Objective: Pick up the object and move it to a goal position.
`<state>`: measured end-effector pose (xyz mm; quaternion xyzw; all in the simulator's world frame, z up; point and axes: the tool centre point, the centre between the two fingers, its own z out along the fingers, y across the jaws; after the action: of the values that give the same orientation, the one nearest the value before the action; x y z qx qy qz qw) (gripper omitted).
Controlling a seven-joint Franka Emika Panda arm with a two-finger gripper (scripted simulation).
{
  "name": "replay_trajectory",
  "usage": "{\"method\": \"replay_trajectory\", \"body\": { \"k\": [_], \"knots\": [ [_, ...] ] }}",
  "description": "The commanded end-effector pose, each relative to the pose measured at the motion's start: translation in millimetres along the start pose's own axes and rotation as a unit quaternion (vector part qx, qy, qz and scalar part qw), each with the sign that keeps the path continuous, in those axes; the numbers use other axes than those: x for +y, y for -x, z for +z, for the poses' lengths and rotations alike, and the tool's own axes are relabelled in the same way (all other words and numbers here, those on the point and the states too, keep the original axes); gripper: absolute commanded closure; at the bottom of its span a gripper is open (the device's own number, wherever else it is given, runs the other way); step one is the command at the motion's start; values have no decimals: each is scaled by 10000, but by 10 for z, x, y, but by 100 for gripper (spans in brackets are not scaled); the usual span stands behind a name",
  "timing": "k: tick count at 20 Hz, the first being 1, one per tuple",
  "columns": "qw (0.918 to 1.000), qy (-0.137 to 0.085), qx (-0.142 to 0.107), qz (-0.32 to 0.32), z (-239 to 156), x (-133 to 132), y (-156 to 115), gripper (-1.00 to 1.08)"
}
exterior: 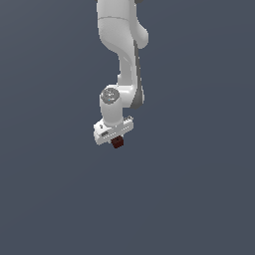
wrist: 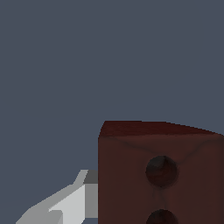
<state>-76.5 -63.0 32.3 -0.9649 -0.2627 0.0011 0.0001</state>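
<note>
The object (exterior: 117,142) is a tiny dark red-brown cube that sits right under the white hand of the arm, in the middle of the exterior view. My gripper (exterior: 118,145) is shut on it, with the cube between the short fingers. In the wrist view the cube (wrist: 162,144) fills the near corner, and its facing side shows two dark round dimples. One white and grey finger (wrist: 65,203) lies against the cube's side. The other finger is out of that frame. No goal marker shows in either view.
The white arm (exterior: 122,45) comes down from the top of the exterior view. Everything around it is a plain, even grey-blue surface (exterior: 199,199) with no other objects or edges in sight.
</note>
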Motion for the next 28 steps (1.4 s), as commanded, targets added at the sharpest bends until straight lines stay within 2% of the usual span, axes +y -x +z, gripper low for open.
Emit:
{"method": "replay_trajectory", "body": {
  "k": [1, 7, 19, 28],
  "knots": [
    [10000, 8, 10, -3, -65, 5, -81, 108],
    [10000, 4, 11, -4, -287, 16, -377, 108],
    [10000, 4, 11, -4, -862, 67, -1170, 108],
    [10000, 4, 11, -4, -1063, 99, -1468, 108]
  ]
}}
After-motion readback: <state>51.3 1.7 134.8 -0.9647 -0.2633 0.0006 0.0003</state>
